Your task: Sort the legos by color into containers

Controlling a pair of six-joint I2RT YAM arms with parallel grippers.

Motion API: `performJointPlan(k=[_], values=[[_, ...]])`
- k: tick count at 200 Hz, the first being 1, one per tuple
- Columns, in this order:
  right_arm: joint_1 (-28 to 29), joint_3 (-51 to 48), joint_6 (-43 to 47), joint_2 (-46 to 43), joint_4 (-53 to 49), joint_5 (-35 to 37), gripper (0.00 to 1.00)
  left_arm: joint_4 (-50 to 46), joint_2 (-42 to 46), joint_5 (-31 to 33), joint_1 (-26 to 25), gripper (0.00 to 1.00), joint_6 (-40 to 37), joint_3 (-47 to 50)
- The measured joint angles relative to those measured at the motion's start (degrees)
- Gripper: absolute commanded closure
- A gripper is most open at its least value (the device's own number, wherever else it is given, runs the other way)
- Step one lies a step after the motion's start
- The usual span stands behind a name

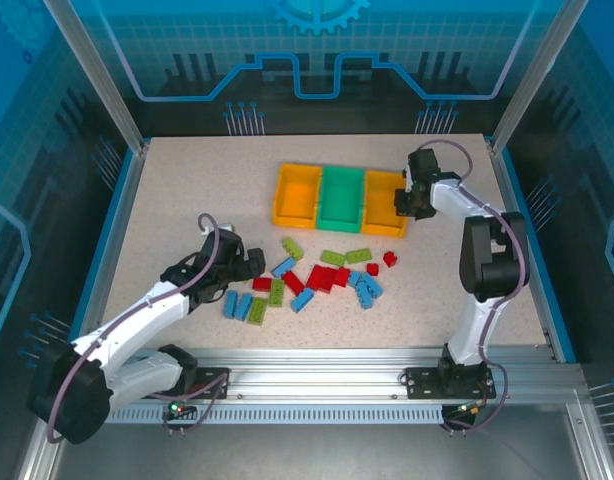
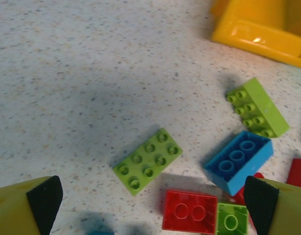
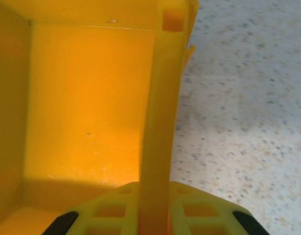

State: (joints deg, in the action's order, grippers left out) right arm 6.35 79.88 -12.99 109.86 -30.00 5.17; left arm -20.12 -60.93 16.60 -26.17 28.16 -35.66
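The legos point(image 1: 317, 278), red, light blue and lime green, lie scattered on the table in front of the containers. The three containers stand in a row: yellow-orange point(image 1: 295, 195), green point(image 1: 341, 198), orange point(image 1: 383, 203). All three look empty. My right gripper point(image 1: 407, 203) is shut on the right wall point(image 3: 160, 122) of the orange container, one finger inside and one outside. My left gripper point(image 2: 153, 199) hangs open over the left part of the pile, above a flat lime brick point(image 2: 148, 160), a red brick point(image 2: 189, 211) and a blue brick point(image 2: 239, 161). Nothing is between its fingers.
Another lime brick point(image 2: 257, 107) lies near the corner of the yellow-orange container point(image 2: 261, 29). A few blue and lime bricks point(image 1: 244, 306) sit left of the pile, near my left arm. Blue rails edge the speckled table point(image 1: 187, 200).
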Motion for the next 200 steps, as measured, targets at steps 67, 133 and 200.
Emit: performJointPlan(k=[67, 133, 200], values=[[0.5, 2.7, 2.6, 1.9, 0.0, -1.1, 0.54, 4.8, -11.2, -9.3, -0.6, 0.01, -14.6, -7.1], [0.0, 3.3, 0.7, 1.2, -0.1, -2.3, 0.35, 5.9, -28.5, -13.7, -4.4, 0.01, -19.1, -20.0], [-4.5, -6.7, -5.2, -10.1, 0.5, -3.7, 0.33, 1.5, -34.0, -13.0, -5.0, 0.06, -10.6, -24.3]])
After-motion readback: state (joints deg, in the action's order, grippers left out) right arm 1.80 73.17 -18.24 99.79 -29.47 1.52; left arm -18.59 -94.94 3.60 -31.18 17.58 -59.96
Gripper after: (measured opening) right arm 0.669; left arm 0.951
